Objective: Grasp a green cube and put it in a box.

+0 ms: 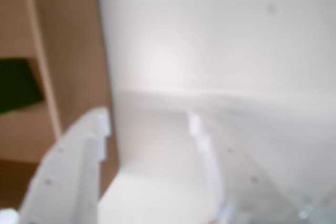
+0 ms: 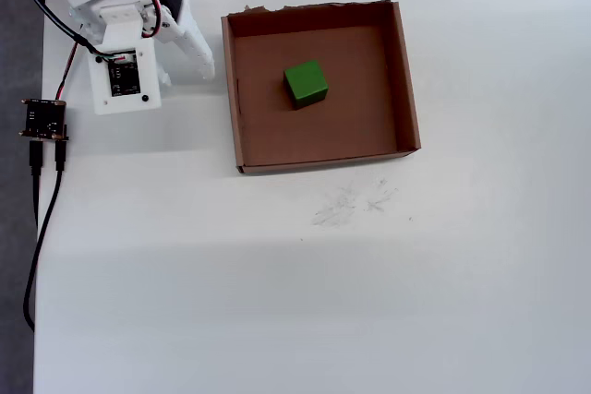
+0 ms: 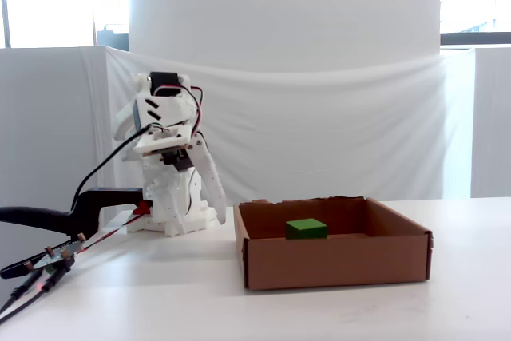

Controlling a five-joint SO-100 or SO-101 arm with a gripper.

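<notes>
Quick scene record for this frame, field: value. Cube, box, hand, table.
green cube: resting on the floor of the box, near its middle, free of the walls
box: open cardboard tray on the table, upright
hand: folded back by the arm base, left of the box in the overhead view, holding nothing; fingers apart in the wrist view
table: white, faint scuff marks in front of the box
task state: cube already in box

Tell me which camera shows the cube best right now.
The overhead view: the cube sits fully visible inside the box, clear of its walls. The fixed view shows only its top above the front wall. The wrist view shows a blurred green patch at the left edge.
</notes>
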